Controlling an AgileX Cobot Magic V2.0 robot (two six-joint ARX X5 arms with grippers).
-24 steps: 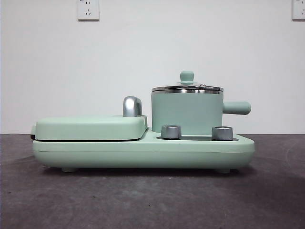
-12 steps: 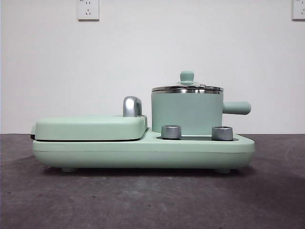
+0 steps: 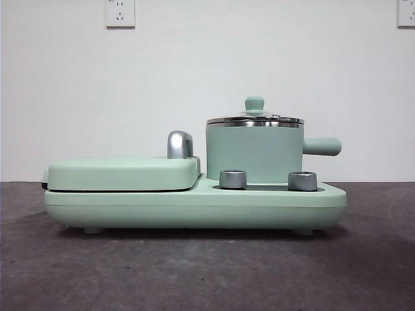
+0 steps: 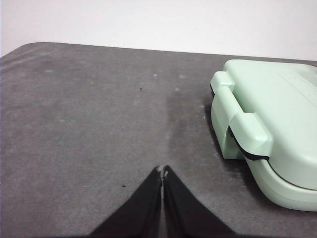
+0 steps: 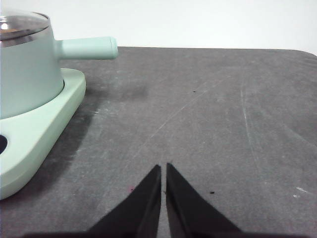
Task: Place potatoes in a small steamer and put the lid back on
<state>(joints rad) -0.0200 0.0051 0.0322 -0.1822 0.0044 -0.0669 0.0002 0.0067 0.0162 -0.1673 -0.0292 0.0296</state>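
The small steamer [image 3: 254,153], a mint-green pot with a stubby side handle, stands on the right half of the green appliance base [image 3: 194,206]; it also shows in the right wrist view [image 5: 27,69]. The lid [image 3: 255,118], glass with a steel rim and a green knob, sits on top of the steamer, and its dome [image 5: 20,25] shows in the right wrist view. No potatoes are in view. My left gripper [image 4: 163,172] is shut over bare table, left of the appliance. My right gripper [image 5: 163,168] is shut over bare table, right of the steamer.
A flat mint-green griddle cover [image 3: 123,173] lies closed on the left half of the base, its latch end [image 4: 242,124] near my left gripper. Two steel knobs [image 3: 233,179] sit at the base's front, and a chrome handle [image 3: 179,144] stands behind the cover. The table [image 3: 207,272] is dark grey.
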